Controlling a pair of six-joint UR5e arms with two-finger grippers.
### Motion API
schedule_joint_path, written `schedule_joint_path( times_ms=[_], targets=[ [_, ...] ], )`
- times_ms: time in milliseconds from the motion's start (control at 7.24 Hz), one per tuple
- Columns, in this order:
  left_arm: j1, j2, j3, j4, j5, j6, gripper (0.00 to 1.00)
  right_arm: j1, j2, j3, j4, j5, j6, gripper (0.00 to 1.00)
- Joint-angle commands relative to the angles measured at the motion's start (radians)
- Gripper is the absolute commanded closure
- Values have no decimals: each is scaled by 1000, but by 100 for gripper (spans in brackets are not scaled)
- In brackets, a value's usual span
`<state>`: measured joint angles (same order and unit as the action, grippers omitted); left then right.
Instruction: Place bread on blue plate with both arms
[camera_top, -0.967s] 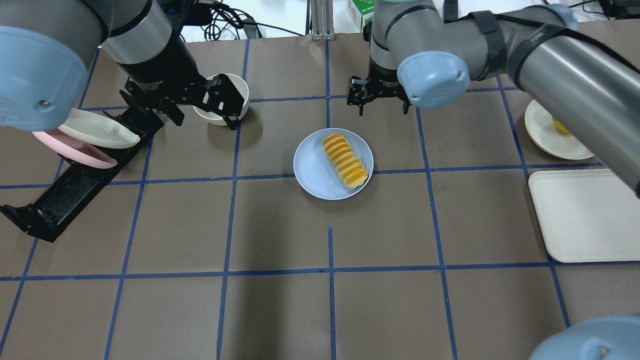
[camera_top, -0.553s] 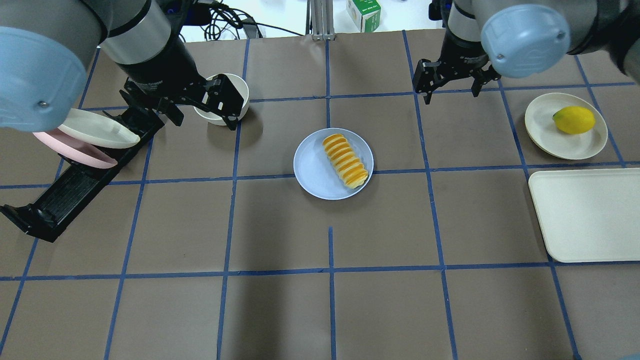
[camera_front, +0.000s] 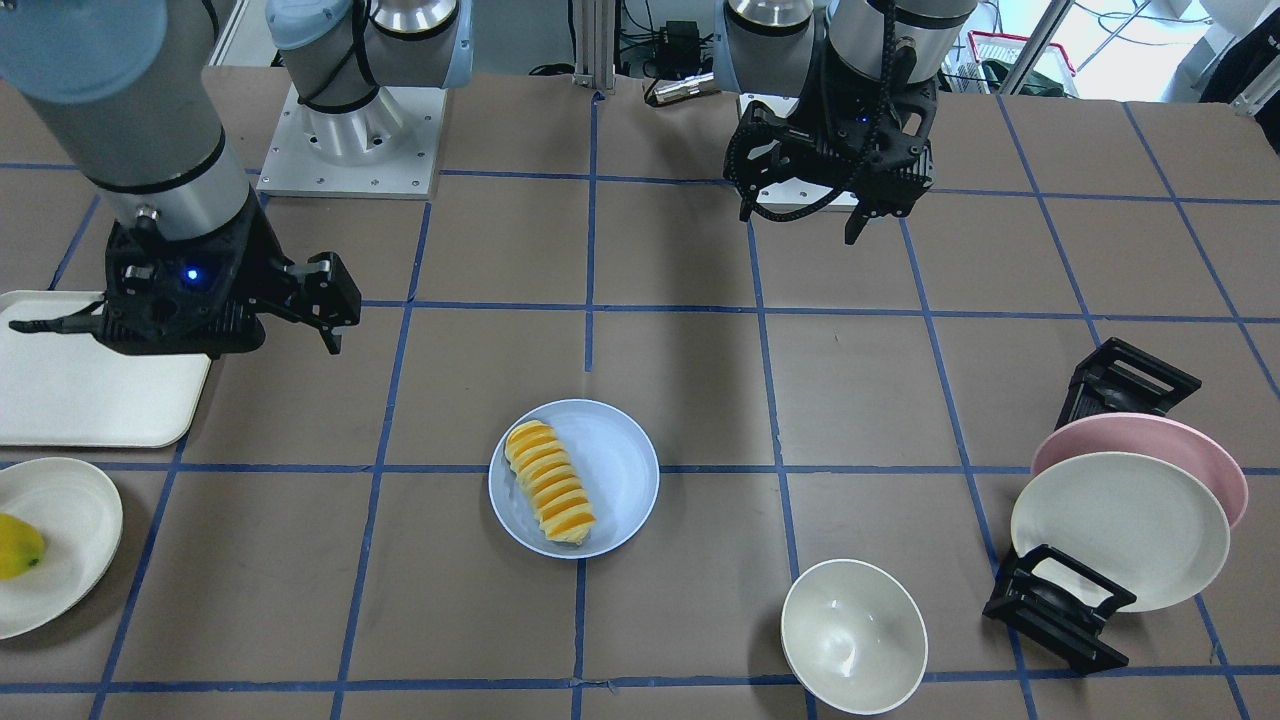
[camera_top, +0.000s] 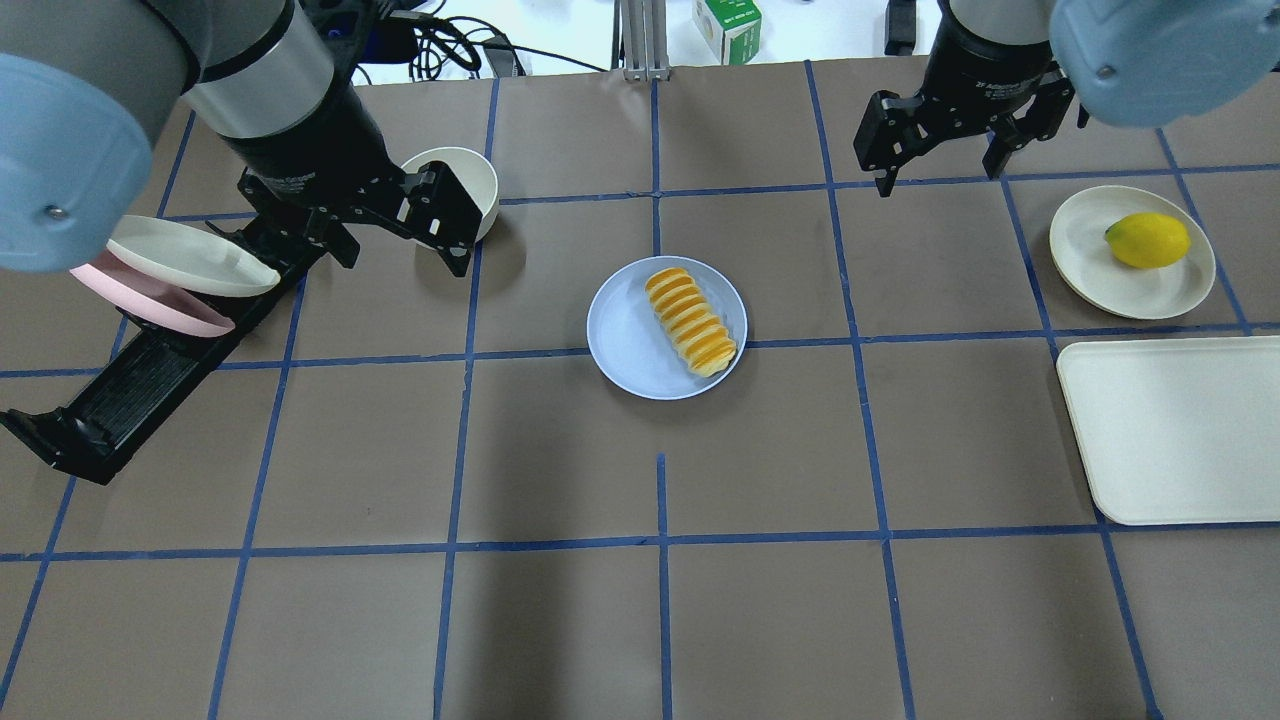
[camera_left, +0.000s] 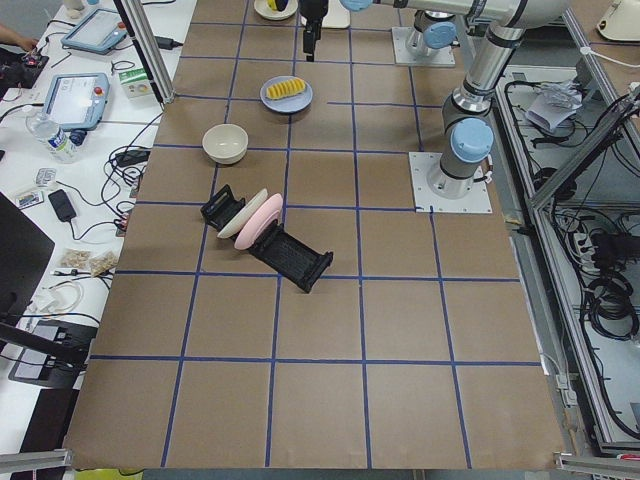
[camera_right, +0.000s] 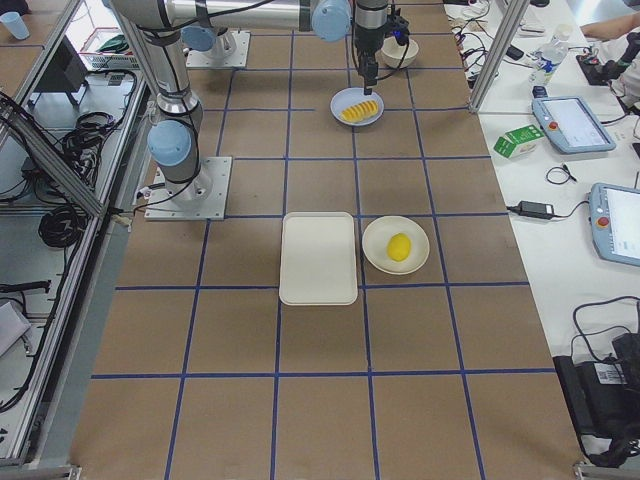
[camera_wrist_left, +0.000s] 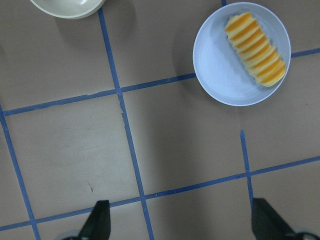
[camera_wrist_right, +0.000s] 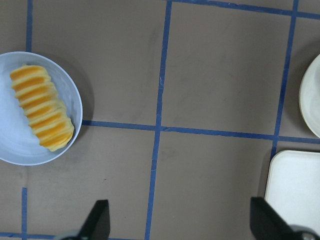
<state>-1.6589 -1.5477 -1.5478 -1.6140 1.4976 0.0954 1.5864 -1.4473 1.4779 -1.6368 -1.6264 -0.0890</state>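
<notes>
The bread, a ridged golden-orange loaf, lies on the right half of the blue plate at the table's middle. Both also show in the front view, bread and plate, and in both wrist views: bread, bread. My left gripper is open and empty, raised beside a cream bowl, left of the plate. It also shows in the front view. My right gripper is open and empty, raised far right of the plate. It also shows in the front view.
A cream bowl stands beside my left gripper. A black rack at the left holds a pink plate and a cream plate. At the right are a cream plate with a yellow fruit and a cream tray.
My right arm has swung from behind the blue plate to the right and back, uncovering the fruit plate. My left gripper has shifted slightly. The bread and plate have not moved.
</notes>
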Motion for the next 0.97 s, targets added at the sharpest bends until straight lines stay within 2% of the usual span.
schedule_joint_path(
  times_ms=[0, 138, 553, 829],
  targets=[
    [1, -11, 8, 9, 34, 1, 0, 10, -8, -19, 14, 3, 0, 0],
    [1, -20, 21, 8, 123, 0, 0, 39, -2, -13, 9, 8, 40, 0],
    [5, -23, 23, 3, 56, -19, 0, 50, 15, -18, 2, 42, 69, 0],
    [2, -25, 23, 0, 69, -23, 0, 11, 15, -11, 0, 48, 54, 0]
  ],
)
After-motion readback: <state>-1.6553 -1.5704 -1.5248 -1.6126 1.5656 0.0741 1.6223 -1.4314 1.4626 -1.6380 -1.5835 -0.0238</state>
